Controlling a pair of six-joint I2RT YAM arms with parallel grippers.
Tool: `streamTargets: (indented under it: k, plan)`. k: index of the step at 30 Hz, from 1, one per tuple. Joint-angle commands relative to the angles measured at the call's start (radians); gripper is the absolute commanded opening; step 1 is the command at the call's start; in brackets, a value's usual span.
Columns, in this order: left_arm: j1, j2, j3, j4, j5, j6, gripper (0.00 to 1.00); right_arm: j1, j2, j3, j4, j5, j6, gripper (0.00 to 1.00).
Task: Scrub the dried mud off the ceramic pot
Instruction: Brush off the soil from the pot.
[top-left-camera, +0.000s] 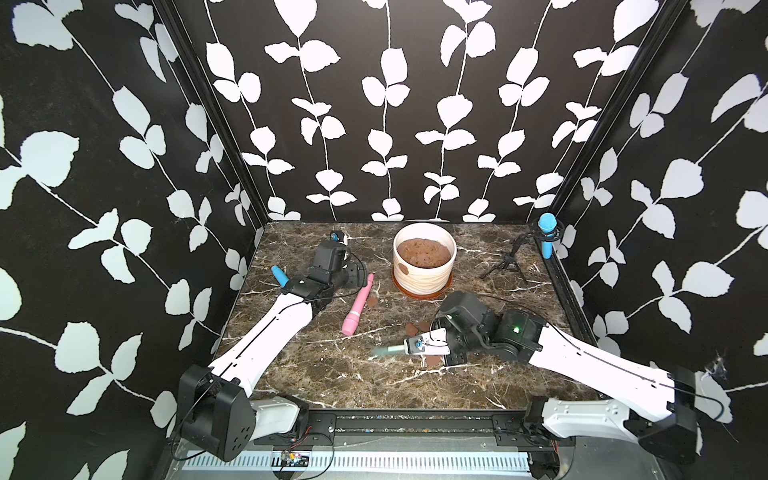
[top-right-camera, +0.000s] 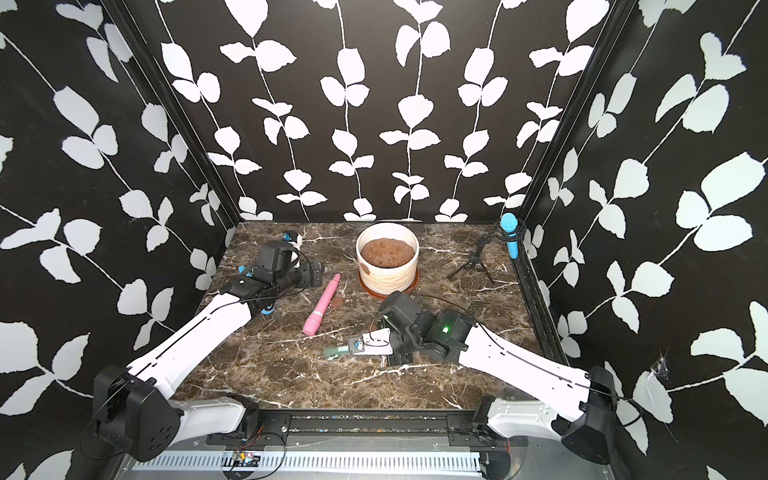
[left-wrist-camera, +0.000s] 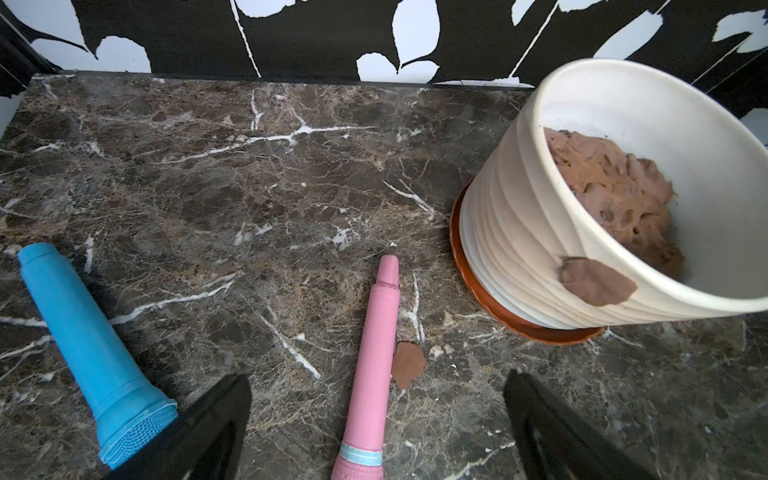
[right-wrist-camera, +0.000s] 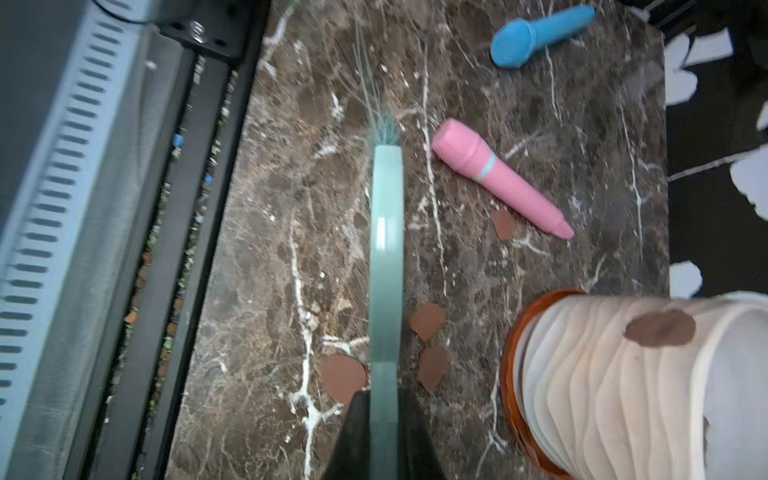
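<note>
The cream ribbed ceramic pot (top-left-camera: 424, 266) stands on its orange saucer (top-left-camera: 422, 293) at the back middle. One patch of dried mud (left-wrist-camera: 596, 282) clings to its outer wall near the rim. Several mud chips (right-wrist-camera: 428, 322) lie on the marble in front of the pot. My right gripper (right-wrist-camera: 384, 397) is shut on a pale green brush (top-left-camera: 388, 351), held low over the table among the chips, bristles pointing away from the pot. My left gripper (left-wrist-camera: 376, 376) hangs open and holds nothing, left of the pot.
A pink toy microphone lies on the marble beside another mud chip (top-left-camera: 372, 302). A blue toy microphone lies partly under the left arm. A small black tripod (top-left-camera: 505, 262) and a blue microphone-shaped piece (top-left-camera: 546, 232) stand at the back right. Lumpy brown soil (top-left-camera: 422, 251) fills the pot.
</note>
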Motion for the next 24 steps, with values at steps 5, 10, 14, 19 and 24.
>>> streamTargets:
  k: [5, 10, 14, 19, 24]
  plan:
    - [0.004, -0.023, -0.014, 0.021, -0.002, -0.011, 0.98, -0.072, -0.081, 0.097, 0.234, 0.334, 0.431, 0.0]
    - [0.012, 0.02, 0.026, -0.053, -0.086, -0.091, 0.98, -0.072, 0.039, 0.207, 0.279, 0.45, 0.687, 0.0]
    - [0.017, 0.03, 0.033, -0.083, -0.12, -0.132, 0.98, -0.065, 0.193, 0.404, 0.112, 0.622, 0.944, 0.0]
    - [0.046, 0.039, 0.037, -0.104, -0.127, -0.171, 0.98, -0.024, 0.328, 0.548, -0.006, 0.594, 1.095, 0.0]
    - [0.074, 0.077, 0.076, -0.188, -0.153, -0.204, 0.98, 0.005, 0.41, 0.695, -0.277, 0.658, 1.236, 0.0]
